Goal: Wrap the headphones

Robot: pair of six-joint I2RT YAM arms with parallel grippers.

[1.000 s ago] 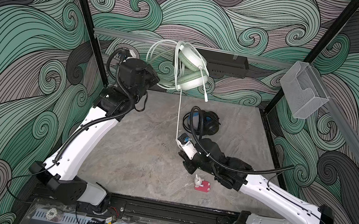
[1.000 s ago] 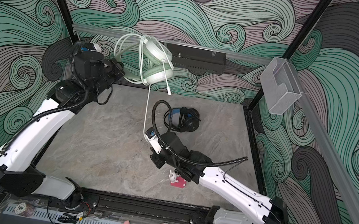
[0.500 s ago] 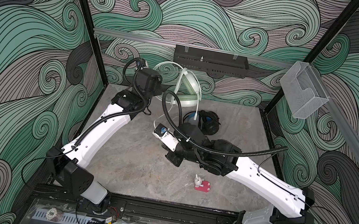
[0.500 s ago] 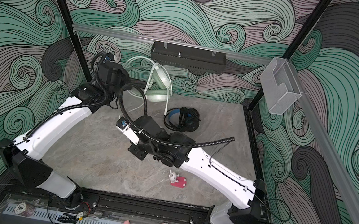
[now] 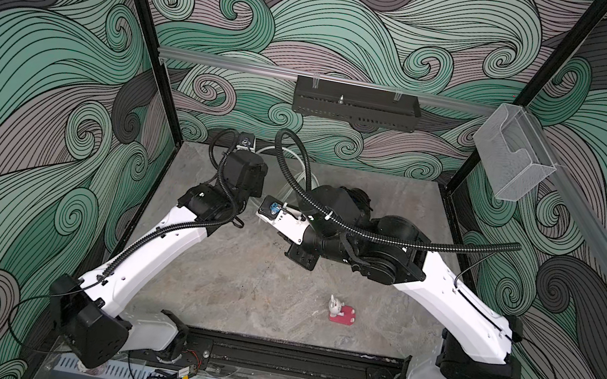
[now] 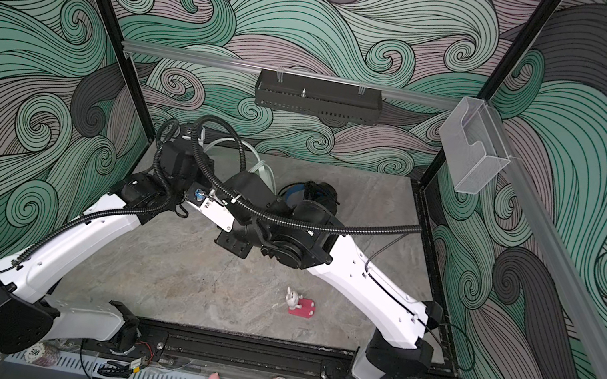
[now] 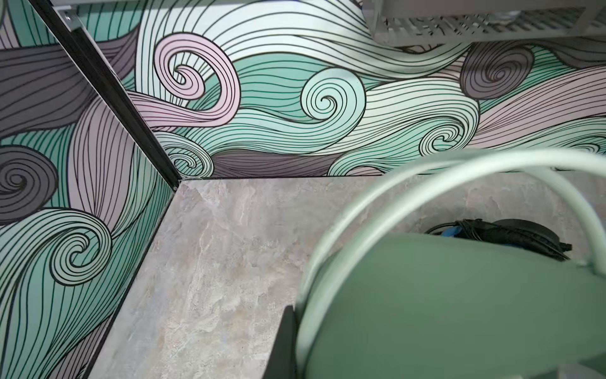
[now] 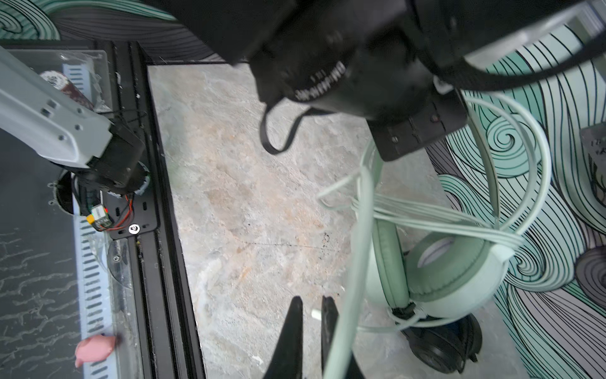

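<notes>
Marble table (image 8: pixel 246 197), swirl walls (image 7: pixel 295 98). My left gripper (image 8: pixel 393 147) clamps the mint headset (image 8: pixel 459 272) by its band (image 8: pixel 362 236), likely stiff; my right gripper (image 8: pixel 311 315) pinches its cable (image 8: pixel 426 216), likely limp and slippery.

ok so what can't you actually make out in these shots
Left gripper: hidden under its own wrist in both top views, blurred in the right wrist view.
Mint-green headphones: mostly under both arms in the top views; a blurred, cropped close-up in the left wrist view.
Black headphones: largely behind the right arm in the top views.
Right gripper: the white tip between its fingertips is too small to name, likely the whitish cable's end.
</notes>
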